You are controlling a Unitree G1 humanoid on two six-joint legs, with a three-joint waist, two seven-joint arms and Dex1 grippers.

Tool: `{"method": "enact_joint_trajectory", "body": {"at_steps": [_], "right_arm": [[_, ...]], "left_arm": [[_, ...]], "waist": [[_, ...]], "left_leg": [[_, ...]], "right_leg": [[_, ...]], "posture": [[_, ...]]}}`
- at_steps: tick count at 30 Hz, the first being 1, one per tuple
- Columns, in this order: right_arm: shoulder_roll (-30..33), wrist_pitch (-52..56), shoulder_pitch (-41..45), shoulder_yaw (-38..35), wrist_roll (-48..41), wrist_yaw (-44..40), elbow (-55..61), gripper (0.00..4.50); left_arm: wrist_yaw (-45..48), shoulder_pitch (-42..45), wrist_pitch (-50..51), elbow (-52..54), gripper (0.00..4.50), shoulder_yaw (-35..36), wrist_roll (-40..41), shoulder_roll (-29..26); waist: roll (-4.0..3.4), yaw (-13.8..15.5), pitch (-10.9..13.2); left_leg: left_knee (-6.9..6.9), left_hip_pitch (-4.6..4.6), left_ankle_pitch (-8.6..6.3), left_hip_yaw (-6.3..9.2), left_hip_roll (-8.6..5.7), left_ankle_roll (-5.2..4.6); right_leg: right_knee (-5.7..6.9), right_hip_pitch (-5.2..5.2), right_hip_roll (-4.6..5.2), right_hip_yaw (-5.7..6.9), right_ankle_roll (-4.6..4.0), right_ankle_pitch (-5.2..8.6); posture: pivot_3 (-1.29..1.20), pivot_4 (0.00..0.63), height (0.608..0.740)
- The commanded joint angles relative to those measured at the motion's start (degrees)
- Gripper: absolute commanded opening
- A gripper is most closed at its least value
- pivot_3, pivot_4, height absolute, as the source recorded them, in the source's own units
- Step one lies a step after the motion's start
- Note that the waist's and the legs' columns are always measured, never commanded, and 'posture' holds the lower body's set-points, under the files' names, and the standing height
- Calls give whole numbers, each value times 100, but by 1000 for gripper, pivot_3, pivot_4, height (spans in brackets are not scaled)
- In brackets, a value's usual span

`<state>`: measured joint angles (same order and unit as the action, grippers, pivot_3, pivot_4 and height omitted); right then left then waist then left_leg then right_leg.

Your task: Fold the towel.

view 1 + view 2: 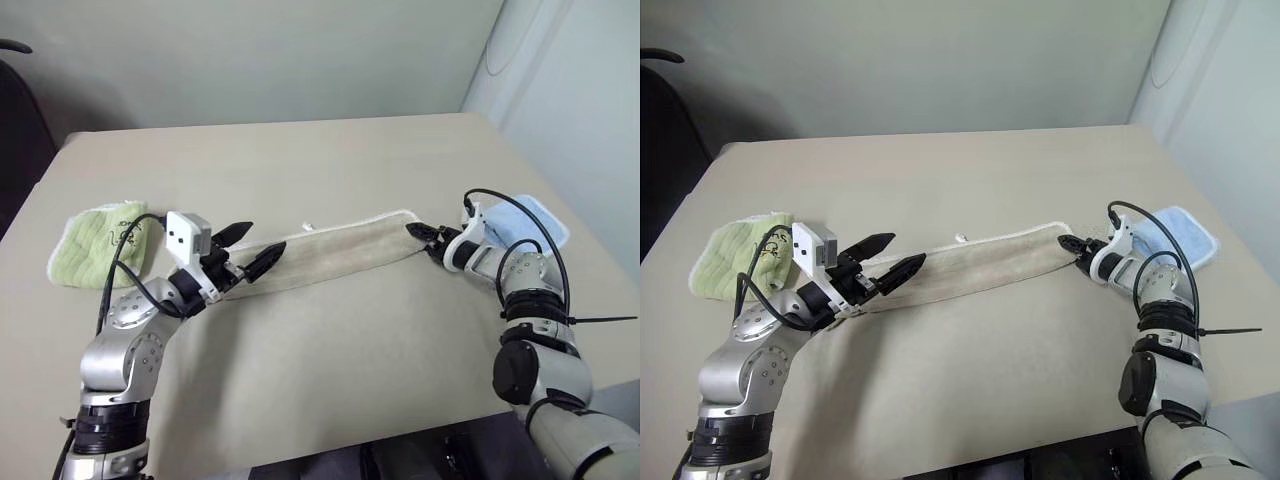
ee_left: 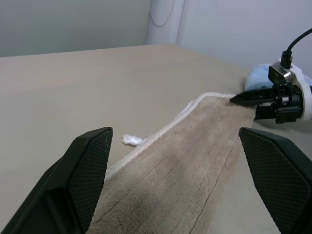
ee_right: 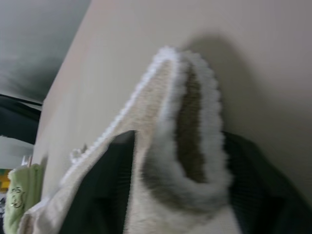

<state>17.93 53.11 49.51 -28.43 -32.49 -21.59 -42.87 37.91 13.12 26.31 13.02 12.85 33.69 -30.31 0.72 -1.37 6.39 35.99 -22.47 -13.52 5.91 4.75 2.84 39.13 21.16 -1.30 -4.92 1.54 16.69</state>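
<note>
towel [image 1: 330, 252]: long folded strip stretched between my hands on the table [image 1: 330, 380] | right gripper [image 1: 421, 236]: fingers pinching its end (edging bunched between them) | left gripper [image 1: 252, 250]: fingers spread wide over the other end

Far half of the table [image 1: 300, 150] is bare, wide room to pass there. Near strip in front of the towel [image 1: 330, 255] also bare, between the two arms. Towel lies as a long band across the middle, left to right. Left gripper [image 1: 250, 250] sits over its left end, right gripper [image 1: 422, 236] at its right end. Green towel [image 1: 95, 245] blocks the left edge, blue towel [image 1: 530, 218] the right edge, just behind the right gripper.
</note>
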Motion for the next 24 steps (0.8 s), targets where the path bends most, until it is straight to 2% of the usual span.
{"method": "enact_joint_trajectory", "body": {"at_steps": [1,4,5,9,14,18,21,24], "right_arm": [[176,91,-76,-54,-119,-60,174,1277],[444,72,-90,-209,-203,-16,286,219],[556,30,-68,-243,-215,-9,295,18],[1082,-80,46,12,-126,-325,566,18],[1729,-543,112,1076,419,-1116,1358,18],[1917,-933,193,1806,733,-1710,1970,18],[1935,-1286,1,2885,1178,-2267,3029,18],[1881,-1802,-181,3856,1802,-2563,3560,18]], "left_arm": [[-42,-40,-125,256,4500,130,34,6],[-79,-66,-123,269,4500,102,38,37],[-93,-66,-107,275,4500,80,42,54],[-74,-53,-98,284,4500,-8,21,78],[-59,17,-86,204,4500,-50,-5,77],[-67,52,-83,202,4500,-117,-38,100],[-73,83,-100,162,4500,-137,-53,113],[-96,82,-117,158,4500,-161,-72,145]], "waist": [[-1,22,0],[0,58,0],[-1,92,1],[-13,221,8],[-15,207,9],[-15,173,9],[-16,140,10],[-15,123,9]], "left_leg": [[-2,-2,2,0,0,4],[0,-3,-3,0,2,12],[3,-3,-6,0,1,17],[4,-22,-20,1,-2,39],[8,-33,-17,-6,-1,44],[7,-35,-17,-13,1,46],[6,-36,-16,-12,4,47],[11,-38,-11,-8,8,55]], "right_leg": [[-6,0,-1,0,0,0],[-15,-3,-4,-2,-2,1],[-15,-4,-4,-3,-2,1],[-13,6,5,-3,9,-4],[-11,17,3,-3,13,-6],[-13,20,-9,-3,13,-6],[-13,25,-19,-8,13,-6],[-16,27,-26,-9,12,-6]], "posture": [[0,150,740],[0,150,740],[0,150,740],[0,150,740],[0,150,740],[0,150,740],[0,150,740],[0,150,740]]}}
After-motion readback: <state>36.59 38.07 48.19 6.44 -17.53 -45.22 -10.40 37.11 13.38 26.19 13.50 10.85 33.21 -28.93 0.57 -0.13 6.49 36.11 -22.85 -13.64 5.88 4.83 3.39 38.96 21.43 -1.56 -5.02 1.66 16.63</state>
